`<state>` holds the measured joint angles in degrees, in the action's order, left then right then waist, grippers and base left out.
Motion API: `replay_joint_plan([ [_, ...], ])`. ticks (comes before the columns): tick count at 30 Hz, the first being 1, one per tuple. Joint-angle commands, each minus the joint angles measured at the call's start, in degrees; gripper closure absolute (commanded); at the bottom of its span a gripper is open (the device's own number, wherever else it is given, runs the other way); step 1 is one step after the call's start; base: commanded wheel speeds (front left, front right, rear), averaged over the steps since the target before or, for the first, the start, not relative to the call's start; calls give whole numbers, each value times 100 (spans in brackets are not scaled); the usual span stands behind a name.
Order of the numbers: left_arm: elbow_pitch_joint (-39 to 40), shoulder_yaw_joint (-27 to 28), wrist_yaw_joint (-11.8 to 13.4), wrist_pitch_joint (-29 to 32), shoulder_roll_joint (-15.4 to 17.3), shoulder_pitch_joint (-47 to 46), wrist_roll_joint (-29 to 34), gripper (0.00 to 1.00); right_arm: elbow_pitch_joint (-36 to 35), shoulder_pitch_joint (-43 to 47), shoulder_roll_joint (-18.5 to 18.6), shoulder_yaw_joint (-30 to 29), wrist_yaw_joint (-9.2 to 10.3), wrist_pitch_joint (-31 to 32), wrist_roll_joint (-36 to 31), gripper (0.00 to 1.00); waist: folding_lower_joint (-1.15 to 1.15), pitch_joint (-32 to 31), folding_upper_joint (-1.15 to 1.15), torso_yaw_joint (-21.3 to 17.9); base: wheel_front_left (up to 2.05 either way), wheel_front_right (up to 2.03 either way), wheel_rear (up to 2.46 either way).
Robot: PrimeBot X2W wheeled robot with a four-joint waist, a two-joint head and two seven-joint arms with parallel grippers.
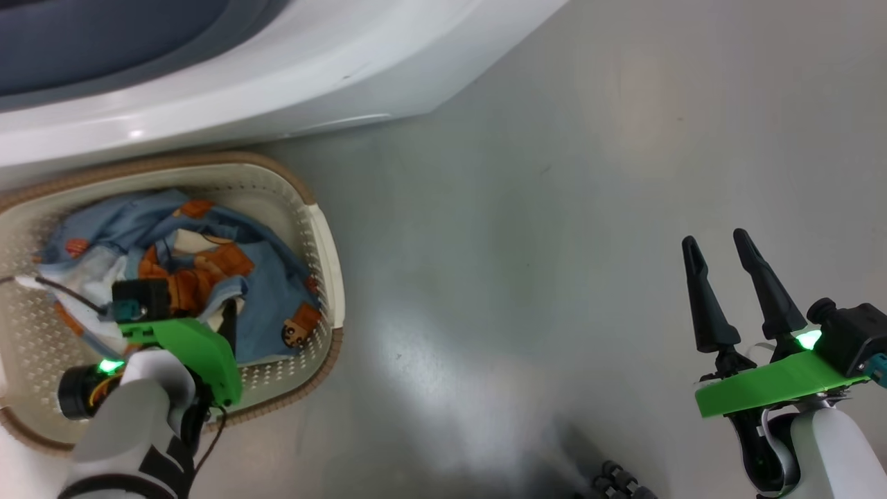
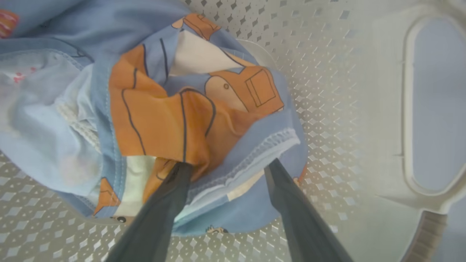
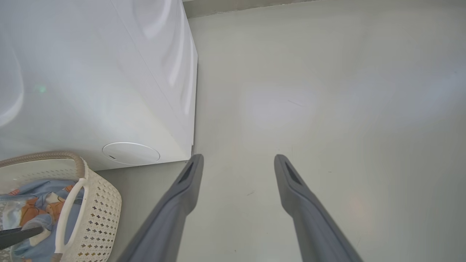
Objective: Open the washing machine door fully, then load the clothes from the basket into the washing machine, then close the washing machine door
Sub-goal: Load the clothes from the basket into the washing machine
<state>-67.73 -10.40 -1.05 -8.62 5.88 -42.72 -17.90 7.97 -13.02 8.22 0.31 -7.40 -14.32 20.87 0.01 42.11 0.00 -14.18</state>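
1. One basket (image 1: pixel 327 256) sits on the floor (image 1: pixel 520 242) at the left, just before the washing machine (image 1: pixel 291 76), the clothes (image 1: pixel 270 284) heaped inside.
2. The left gripper (image 2: pixel 228 165) is spread wide, tips pressed into the clothes, clamping nothing.
3. The right gripper (image 1: pixel 715 239) hangs wide open and empty above the floor, far right.

No readable text; clothes (image 2: pixel 164 120) prints apparently pictures only.

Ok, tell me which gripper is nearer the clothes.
Left. The left gripper reaches into the basket, its open fingers touching the clothes; the right gripper hangs over the floor, away from the basket.
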Motion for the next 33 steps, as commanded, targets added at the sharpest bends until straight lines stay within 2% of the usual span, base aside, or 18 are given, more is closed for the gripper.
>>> replay_joint_plan([
  [1, -84, 83, 47, 56, 179, -17, 41, 0, -132, 74, 100, 70, -9, -68, 65, 0, -1, 160, 0, -88, 0, 0, 0],
  [9, -397, -100, 225, 282, 264, -472, 170, 0, -287, 70, 184, 46, -9, -68, 100, 0, -1, 458, 0, -183, 0, 0, 0],
  [17, -539, -538, 472, 547, 321, -702, 549, 0, -429, 90, 232, 4, -9, -68, 124, 0, -1, 704, 0, -265, 0, 0, 0],
  [18, -548, -567, 520, 539, 320, -710, 572, 55, -437, 91, 237, 6, -9, -68, 125, 0, -1, 717, 0, -267, 0, 0, 0],
  [19, -554, -582, 564, 519, 316, -718, 581, 100, -447, 92, 239, 7, -9, -68, 124, 0, -1, 726, 0, -267, 0, 0, 0],
  [25, -581, -508, 751, 318, 216, -701, 446, 100, -468, 102, 264, -34, -9, -68, 106, 0, -1, 661, 0, -169, 0, 0, 0],
  [28, -581, -261, 878, -68, 100, -598, 172, 100, -439, 107, 257, -31, -9, -68, 113, 0, -1, 520, 0, -52, 0, 0, 0],
  [33, -390, -81, 946, -575, -86, -243, -58, 100, -359, 126, 253, 3, -9, -68, 130, 0, -1, 125, 0, 215, 0, 0, 0],
])
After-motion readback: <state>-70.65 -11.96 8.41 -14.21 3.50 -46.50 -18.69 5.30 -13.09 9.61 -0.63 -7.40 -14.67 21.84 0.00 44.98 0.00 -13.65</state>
